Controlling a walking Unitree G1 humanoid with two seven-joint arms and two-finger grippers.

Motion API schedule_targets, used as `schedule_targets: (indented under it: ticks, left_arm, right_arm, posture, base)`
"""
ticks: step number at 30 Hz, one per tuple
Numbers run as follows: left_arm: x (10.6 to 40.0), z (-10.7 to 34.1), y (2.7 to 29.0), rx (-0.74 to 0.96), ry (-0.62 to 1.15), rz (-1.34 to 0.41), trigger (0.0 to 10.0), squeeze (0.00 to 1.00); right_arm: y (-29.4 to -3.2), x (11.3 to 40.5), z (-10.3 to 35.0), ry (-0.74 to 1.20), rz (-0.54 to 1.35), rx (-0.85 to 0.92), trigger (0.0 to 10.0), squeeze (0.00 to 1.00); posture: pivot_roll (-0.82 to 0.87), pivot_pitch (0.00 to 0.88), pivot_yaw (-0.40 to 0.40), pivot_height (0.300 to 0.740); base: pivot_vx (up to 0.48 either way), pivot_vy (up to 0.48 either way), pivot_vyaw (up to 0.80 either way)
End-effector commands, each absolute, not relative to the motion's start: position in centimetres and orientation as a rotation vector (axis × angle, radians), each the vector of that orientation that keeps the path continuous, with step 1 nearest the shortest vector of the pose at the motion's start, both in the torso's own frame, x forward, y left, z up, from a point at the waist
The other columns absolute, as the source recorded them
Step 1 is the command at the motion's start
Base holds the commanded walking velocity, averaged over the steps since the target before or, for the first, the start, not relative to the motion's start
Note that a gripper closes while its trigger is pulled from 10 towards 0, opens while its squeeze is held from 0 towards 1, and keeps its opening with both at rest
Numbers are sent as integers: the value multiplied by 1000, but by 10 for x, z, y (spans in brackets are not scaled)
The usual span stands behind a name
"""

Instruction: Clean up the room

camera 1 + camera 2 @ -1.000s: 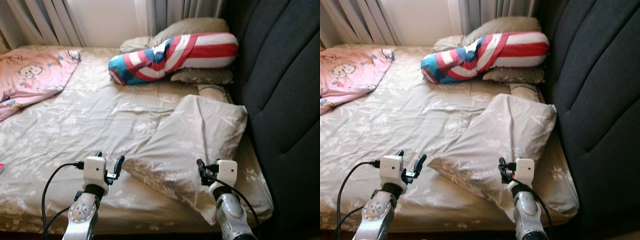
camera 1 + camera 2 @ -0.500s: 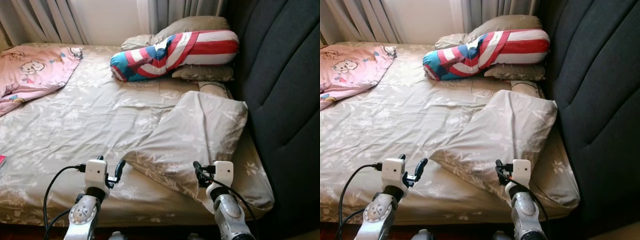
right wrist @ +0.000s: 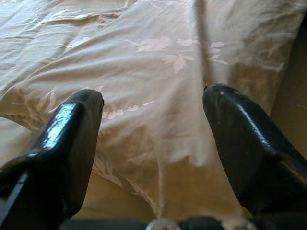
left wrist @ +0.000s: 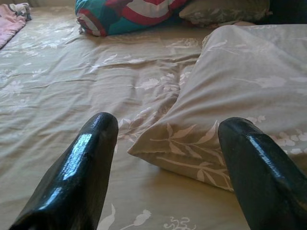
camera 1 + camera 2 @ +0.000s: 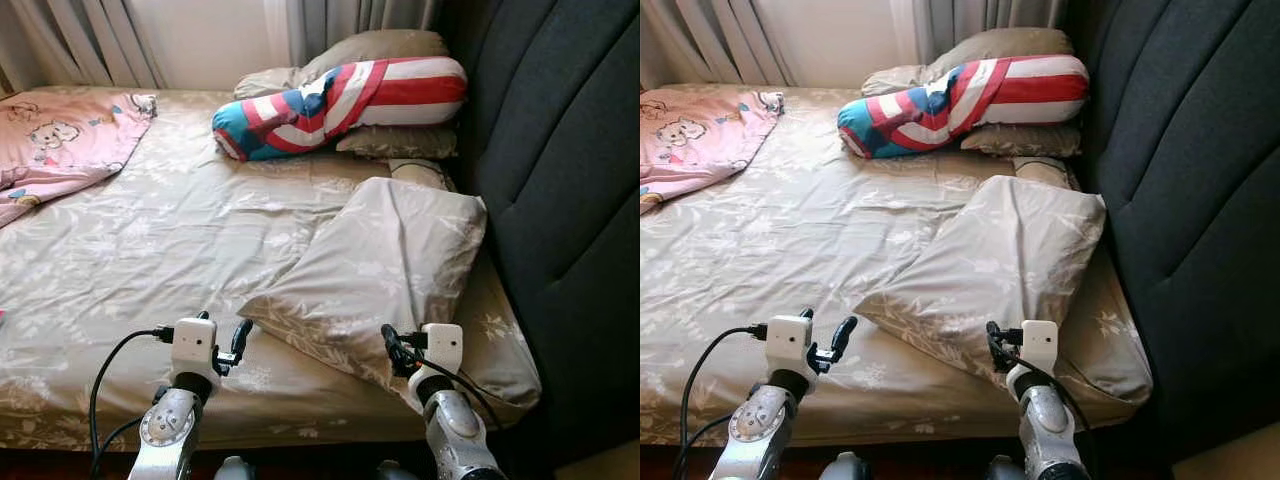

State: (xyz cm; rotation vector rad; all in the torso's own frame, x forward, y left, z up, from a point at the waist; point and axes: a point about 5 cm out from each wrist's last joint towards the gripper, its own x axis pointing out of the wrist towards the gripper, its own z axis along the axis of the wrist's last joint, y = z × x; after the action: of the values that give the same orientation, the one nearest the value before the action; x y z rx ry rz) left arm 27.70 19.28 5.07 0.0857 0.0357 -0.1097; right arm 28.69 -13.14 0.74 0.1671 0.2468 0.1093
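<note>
pillow: beige, pale leaf print (matches sheet) | bolster: red-white-blue stripes

Dark padded headboard, grey curtains behind bed.

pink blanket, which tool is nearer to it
Left. The left tool is on the pink blanket side of the bed; the right tool hovers over the beige pillow, farther away.

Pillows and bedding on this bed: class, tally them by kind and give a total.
Beige floral pillows: 3
Striped red, white and blue bolster: 1
Pink cartoon blanket: 1
Total: 5
</note>
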Motion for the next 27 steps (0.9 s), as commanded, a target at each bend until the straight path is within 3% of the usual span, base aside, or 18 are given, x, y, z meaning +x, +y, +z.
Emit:
schedule_targets:
  ticks: [1, 9, 27]
  left_arm:
    - [279, 52, 198, 80, 36, -94, 10000, 0]
    - [282, 53, 195, 77, 33, -101, 10000, 0]
    - [283, 54, 193, 68, 29, -105, 10000, 0]
  right_arm:
    - [-129, 289, 9, 243, 119, 168, 10000, 0]
    - [-129, 290, 10, 245, 118, 169, 10000, 0]
    - [-127, 286, 5, 271, 134, 165, 10000, 0]
  posture:
    - [31, 97, -35, 666]
    - [22, 102, -28, 666]
    - [29, 127, -30, 666]
  base:
    - [0, 0, 0]
    - [0, 0, 0]
    - [314, 0, 0]
